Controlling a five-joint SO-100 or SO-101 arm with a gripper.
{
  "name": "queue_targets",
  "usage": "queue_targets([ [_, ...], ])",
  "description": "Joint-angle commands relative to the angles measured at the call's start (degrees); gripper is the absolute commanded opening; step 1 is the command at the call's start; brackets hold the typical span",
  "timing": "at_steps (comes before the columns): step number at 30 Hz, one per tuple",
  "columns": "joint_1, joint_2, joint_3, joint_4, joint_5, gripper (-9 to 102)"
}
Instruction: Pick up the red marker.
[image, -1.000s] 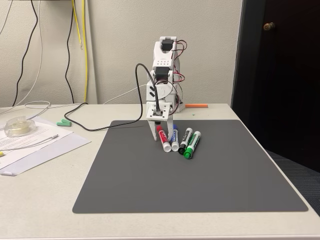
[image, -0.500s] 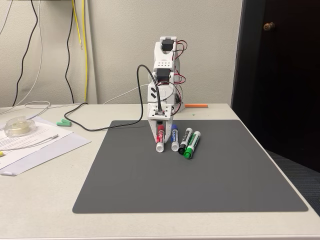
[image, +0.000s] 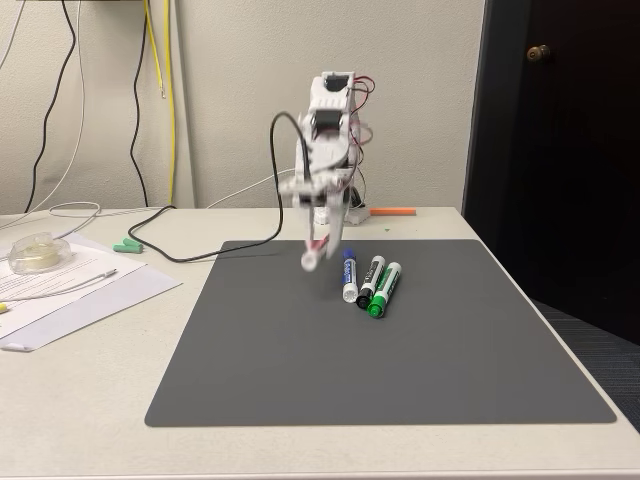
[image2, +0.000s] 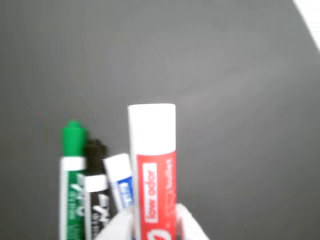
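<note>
While the claw (image: 318, 243) grips it, the red marker (image2: 152, 170) tilts, white end toward the mat (image: 400, 350).

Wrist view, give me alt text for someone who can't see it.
The gripper holds the red marker above a gray mat, its white end pointing away. Green, black and blue markers lie side by side on the mat to its left.
</note>
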Motion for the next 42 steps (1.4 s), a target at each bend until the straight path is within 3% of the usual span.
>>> queue_targets([
  [1,-2.81,4.92,-9.14,6.24,8.53,0],
  [7,-7.56,8.17,-18.46,9.58,26.54,0],
  [21,-10.55,23.47,-18.54,2.02,60.91,0],
  [29,-7.38,28.92,-16.17,0.44,65.39,0],
  [42,-0.97,32.17,-14.24,-1.49,64.16,0],
])
